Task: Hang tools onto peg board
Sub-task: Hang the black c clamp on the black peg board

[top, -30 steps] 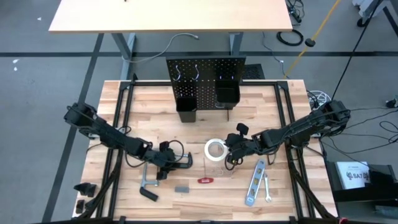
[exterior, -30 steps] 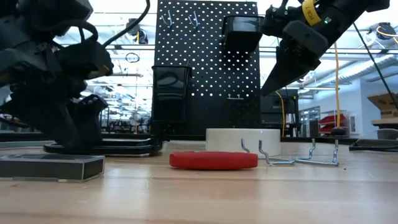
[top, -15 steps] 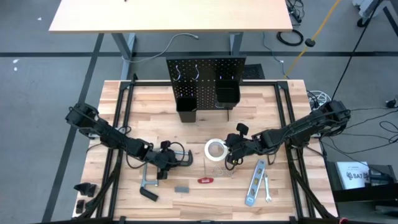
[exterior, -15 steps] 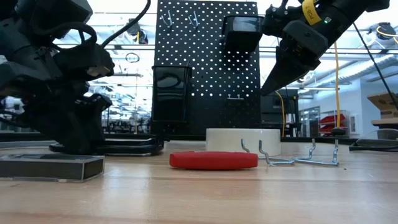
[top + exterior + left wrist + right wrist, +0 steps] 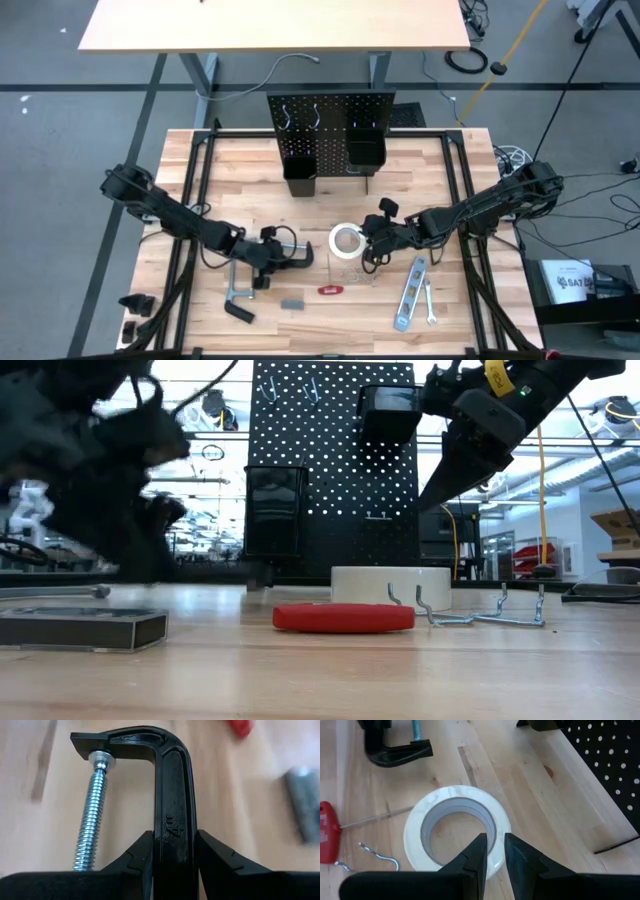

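Left gripper (image 5: 172, 862) clamped on the black C-clamp (image 5: 172, 795) spine, fingers tight on both sides, screw alongside. Right gripper (image 5: 492, 851) hovers over the white tape roll (image 5: 456, 829), fingers nearly together, holding nothing. Peg board (image 5: 330, 125) well beyond both grippers.

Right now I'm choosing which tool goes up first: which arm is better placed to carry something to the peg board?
Left: the left gripper clamps the C-clamp; the right gripper only hovers above the tape roll.
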Robot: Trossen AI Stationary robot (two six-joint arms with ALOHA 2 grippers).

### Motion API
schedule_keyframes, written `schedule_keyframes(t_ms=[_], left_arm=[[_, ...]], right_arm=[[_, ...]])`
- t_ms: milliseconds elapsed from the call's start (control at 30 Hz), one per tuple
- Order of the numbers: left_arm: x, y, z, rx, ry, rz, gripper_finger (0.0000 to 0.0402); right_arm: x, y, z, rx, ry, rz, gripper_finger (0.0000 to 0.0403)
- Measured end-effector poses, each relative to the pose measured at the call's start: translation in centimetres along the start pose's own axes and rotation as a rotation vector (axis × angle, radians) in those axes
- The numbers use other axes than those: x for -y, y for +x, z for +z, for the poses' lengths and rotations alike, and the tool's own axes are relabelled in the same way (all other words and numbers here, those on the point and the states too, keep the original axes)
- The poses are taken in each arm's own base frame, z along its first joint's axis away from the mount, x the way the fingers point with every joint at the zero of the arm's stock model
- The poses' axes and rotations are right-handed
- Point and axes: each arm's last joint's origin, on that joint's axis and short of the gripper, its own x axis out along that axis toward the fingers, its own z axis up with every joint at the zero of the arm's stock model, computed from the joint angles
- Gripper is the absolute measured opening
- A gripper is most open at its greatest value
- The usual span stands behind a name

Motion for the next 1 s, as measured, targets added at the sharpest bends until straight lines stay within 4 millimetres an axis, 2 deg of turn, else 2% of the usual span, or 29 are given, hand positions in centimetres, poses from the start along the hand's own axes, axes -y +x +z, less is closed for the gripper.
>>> schedule_keyframes(t_ms=[233,367,500,800,900,1000], left_arm=[[0.1,-1.4,1.7,0.082,-0.041,-0.032,0.0119],[0.0,-2.2,2.7,0.1,-0.116,-0.136,0.0119],[-0.2,-3.2,3.9,0.128,-0.16,-0.256,0.0119],[-1.5,-4.4,5.4,0.182,-0.271,-0.407,0.0119],[-1.7,-4.7,6.1,0.225,-0.287,-0.481,0.0119],[-1.8,-5.0,6.7,0.271,-0.281,-0.533,0.0119]], right_arm=[[0.0,0.0,0.1,0.008,-0.011,0.005,0.0061],[-0.2,0.0,0.3,0.03,-0.08,0.021,0.0061],[-0.9,-0.2,1.0,0.106,-0.24,0.089,0.0061],[-2.7,-1.2,3.0,0.416,-0.791,0.394,0.0061],[-3.1,-1.6,3.5,0.524,-0.906,0.376,0.0061],[-3.2,-1.9,4.3,0.608,-0.919,0.32,0.0064]])
